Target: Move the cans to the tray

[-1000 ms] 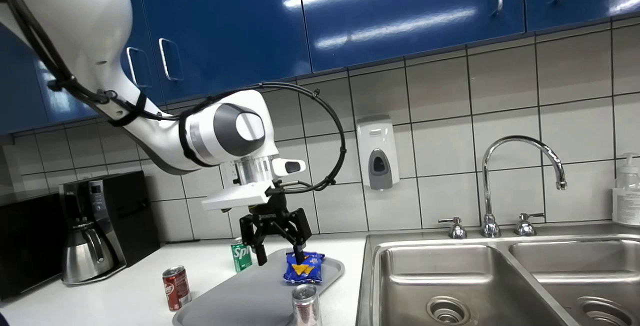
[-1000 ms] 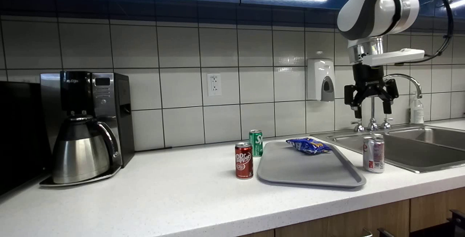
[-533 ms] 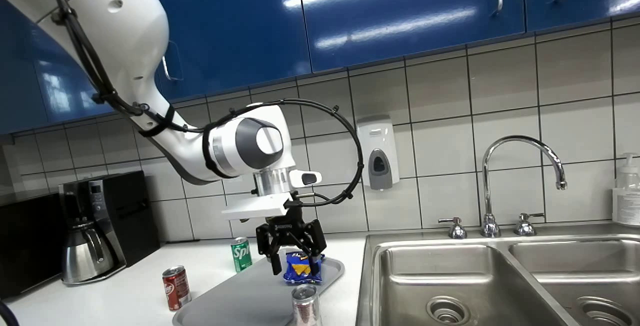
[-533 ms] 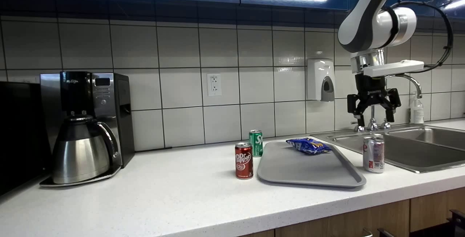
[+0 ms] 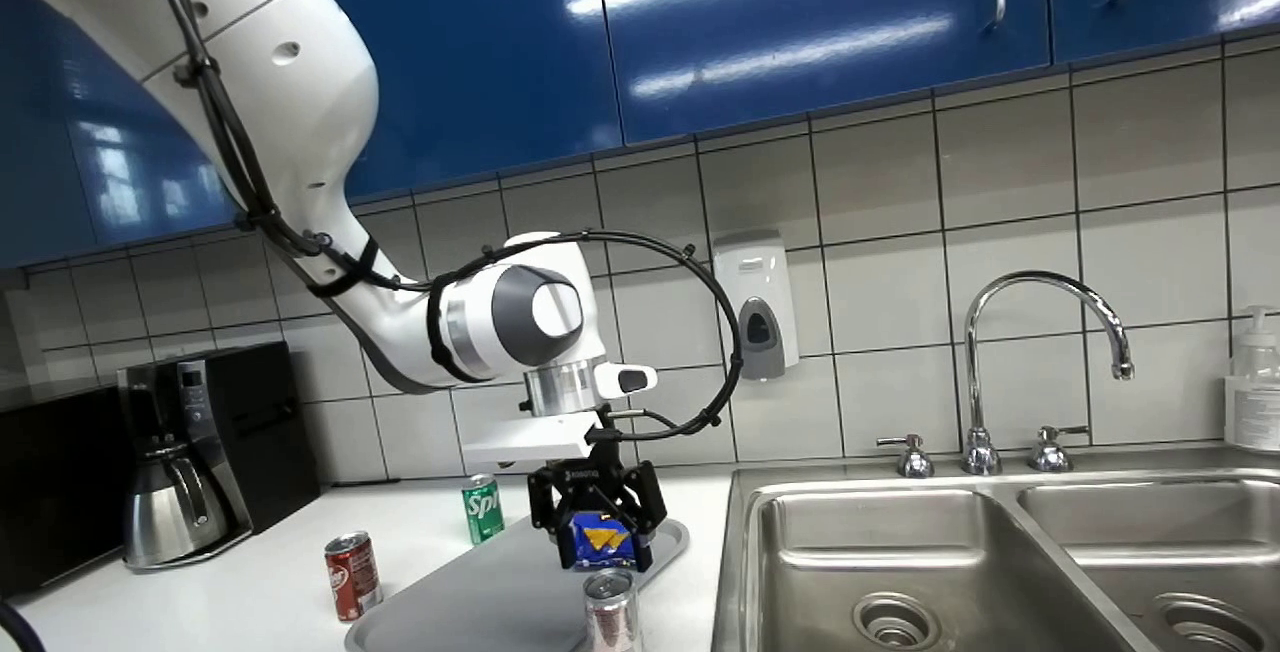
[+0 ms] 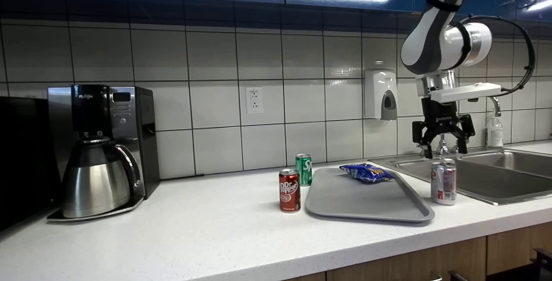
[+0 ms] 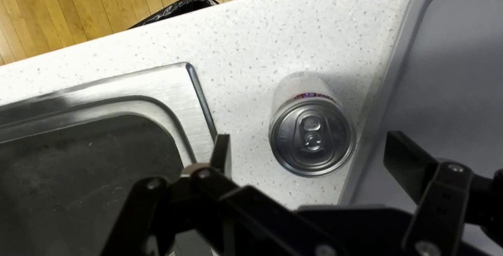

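The silvery-grey can (image 6: 443, 184) stands upright on the counter between the tray and the sink. It also shows in the wrist view (image 7: 312, 138), close beside the tray's rim. My gripper (image 6: 445, 151) is open and empty, above the silvery-grey can. In the wrist view the can's top shows between the spread fingers (image 7: 222, 150), touching neither. The red can (image 6: 289, 190) and the green can (image 6: 303, 170) stand upright on the counter on the tray's far side from the sink. The light grey tray (image 6: 362, 199) lies flat; in an exterior view my gripper (image 5: 605, 562) hides part of it.
A blue-and-yellow snack packet (image 6: 366, 173) lies on the tray. The steel sink (image 7: 177, 87) borders the counter near the silvery-grey can, with a tall faucet (image 5: 1040, 277) behind it. A coffee maker with a steel pot (image 6: 97, 182) stands at the counter's other end.
My gripper has moved down, and to the right in an exterior view, lowering toward the silvery-grey can. It stays open. The cans, tray and packet have not moved.
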